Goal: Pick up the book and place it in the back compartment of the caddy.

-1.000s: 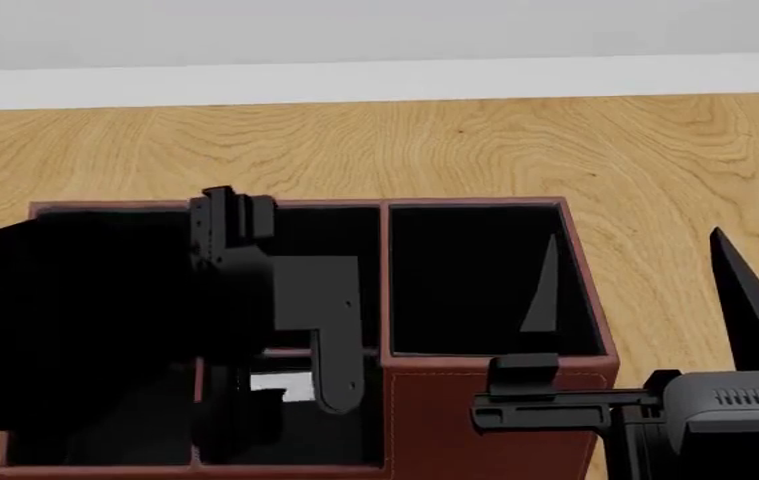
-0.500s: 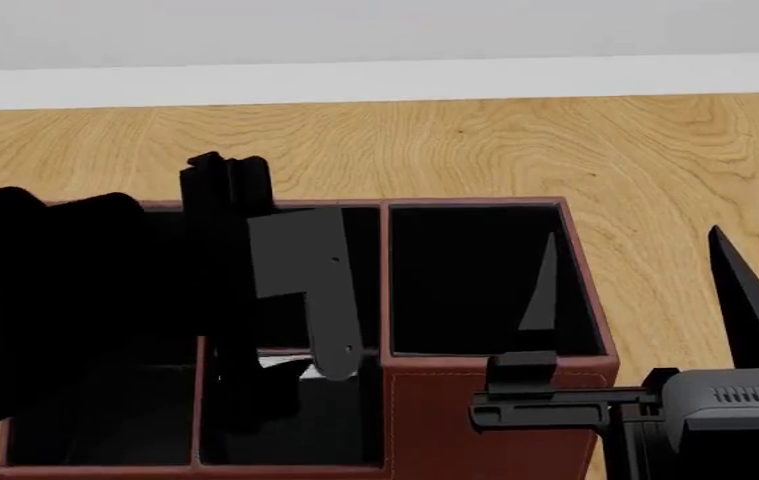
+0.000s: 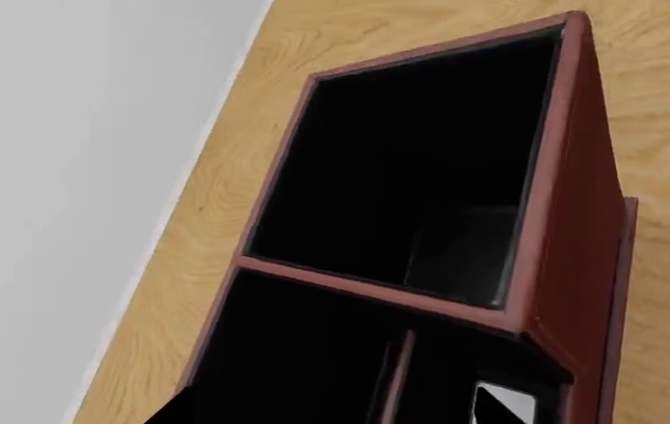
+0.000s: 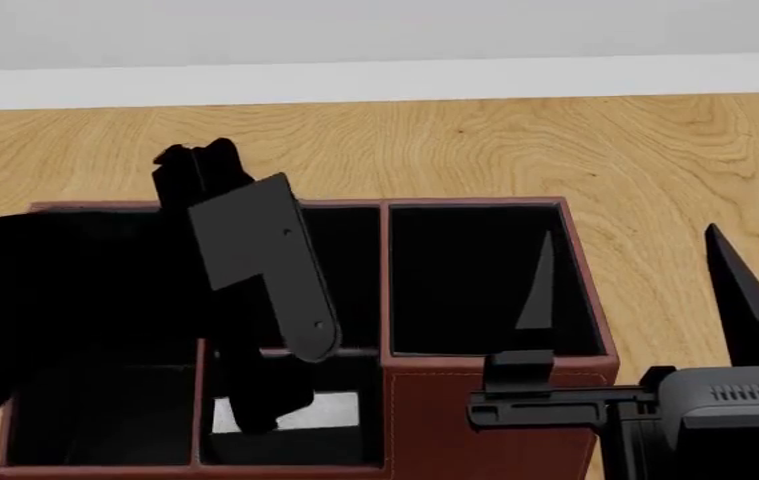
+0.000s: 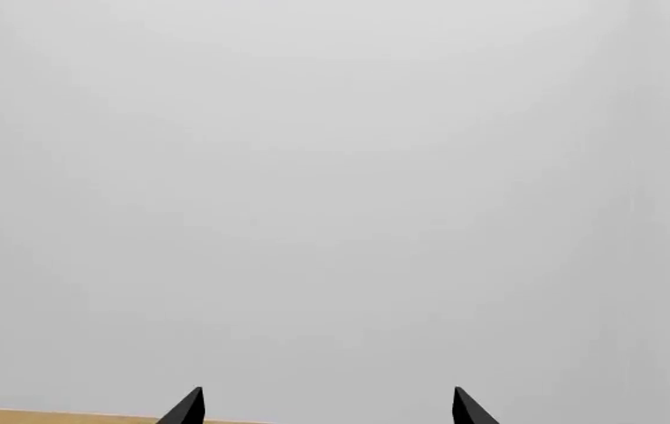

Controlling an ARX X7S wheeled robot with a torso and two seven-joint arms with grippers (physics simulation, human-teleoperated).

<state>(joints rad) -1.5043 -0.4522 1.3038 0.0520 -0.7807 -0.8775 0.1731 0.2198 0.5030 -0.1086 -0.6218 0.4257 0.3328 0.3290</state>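
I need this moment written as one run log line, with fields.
left gripper: in caddy near cell, jaw state unclear | book: lying in that cell | right gripper: open, idle beside caddy

No readable text, label or number anywhere.

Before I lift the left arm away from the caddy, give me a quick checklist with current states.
1. Book inside the caddy: ok, a white patch shows in a small cell on the near side.
2. Left pincer let go of book: cannot tell, the dark arm covers it.
3. Book lying flat: cannot tell, only part shows.
4. Right pincer open and holding nothing: ok.
5. Caddy upright on the table: ok.
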